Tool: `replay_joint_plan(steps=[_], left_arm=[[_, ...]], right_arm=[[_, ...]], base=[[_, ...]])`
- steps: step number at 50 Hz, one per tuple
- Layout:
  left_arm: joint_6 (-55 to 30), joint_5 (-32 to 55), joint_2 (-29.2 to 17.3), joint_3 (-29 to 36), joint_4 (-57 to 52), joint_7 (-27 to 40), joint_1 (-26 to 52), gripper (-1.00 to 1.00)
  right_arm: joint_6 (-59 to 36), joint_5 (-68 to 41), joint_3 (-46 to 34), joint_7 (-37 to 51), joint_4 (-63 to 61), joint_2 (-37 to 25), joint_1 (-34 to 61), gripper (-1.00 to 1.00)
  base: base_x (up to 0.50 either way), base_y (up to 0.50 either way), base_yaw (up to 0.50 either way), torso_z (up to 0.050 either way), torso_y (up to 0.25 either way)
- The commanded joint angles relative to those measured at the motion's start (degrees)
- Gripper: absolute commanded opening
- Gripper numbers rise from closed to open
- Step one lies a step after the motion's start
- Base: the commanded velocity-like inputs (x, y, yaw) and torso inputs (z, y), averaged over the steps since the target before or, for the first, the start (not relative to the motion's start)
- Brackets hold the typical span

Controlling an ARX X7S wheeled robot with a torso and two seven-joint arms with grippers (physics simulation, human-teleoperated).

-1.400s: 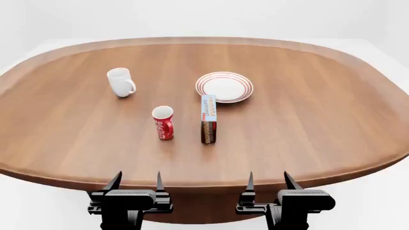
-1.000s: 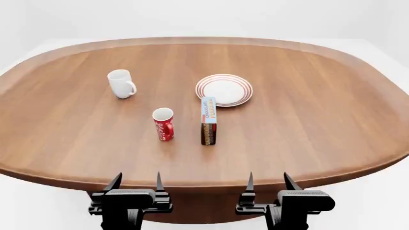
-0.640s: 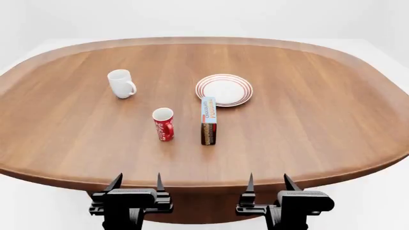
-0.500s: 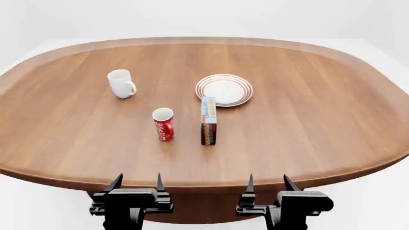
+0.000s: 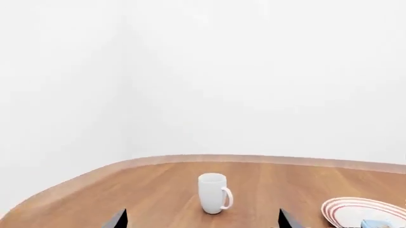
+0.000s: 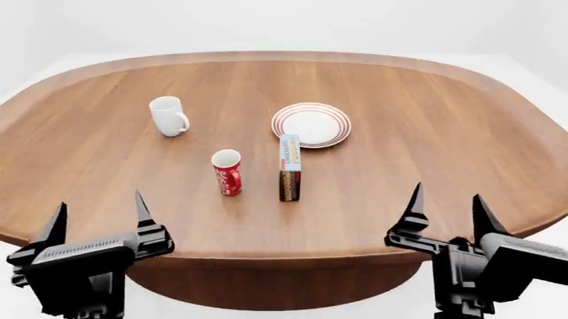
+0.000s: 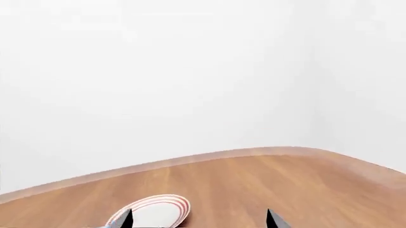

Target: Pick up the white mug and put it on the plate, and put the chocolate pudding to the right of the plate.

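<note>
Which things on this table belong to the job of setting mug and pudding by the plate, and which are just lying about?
Belong to the job:
white mug
plate
chocolate pudding box

Just lying about:
red cup

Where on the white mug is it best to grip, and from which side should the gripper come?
Grip the white mug across its rim and wall, coming from above with the left gripper. It stands upright, mouth open, and its loop handle points toward the plate, so keep the fingers off that side.
</note>
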State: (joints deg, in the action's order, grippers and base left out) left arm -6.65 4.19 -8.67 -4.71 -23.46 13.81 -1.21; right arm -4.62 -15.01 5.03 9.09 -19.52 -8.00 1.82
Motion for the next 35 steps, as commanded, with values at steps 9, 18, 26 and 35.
replay_joint_plan(steps=[9, 18, 26, 35], left_arm=[[1.96, -0.99, -2.52, -12.23, -21.09, 4.77, -3.71, 1.0], [2.16, -2.13, -3.12, -14.68, -24.55, 6.15, -5.02, 1.0], [2.23, -1.79, -3.55, -15.83, -25.99, 6.57, -5.76, 1.0], [2.08, -1.99, -3.93, -16.35, -27.96, 7.11, -6.05, 1.0]], right_arm=[[3.42, -6.2, 12.45, 2.52, -19.0, -3.23, 0.49, 1.0], [9.84, 3.77, 14.03, 3.71, -25.19, -4.02, -0.6, 1.0], [9.87, 2.87, 13.05, 3.17, -26.36, -4.62, -1.2, 1.0], [11.25, 3.71, 11.92, 2.8, -26.88, -4.88, -1.63, 1.0]], base=[[0.0, 0.0, 0.0, 0.0, 0.0], [0.06, 0.0, 0.0, 0.0, 0.0], [0.42, -0.02, 0.0, 0.0, 0.0], [0.5, -0.05, 0.0, 0.0, 0.0]])
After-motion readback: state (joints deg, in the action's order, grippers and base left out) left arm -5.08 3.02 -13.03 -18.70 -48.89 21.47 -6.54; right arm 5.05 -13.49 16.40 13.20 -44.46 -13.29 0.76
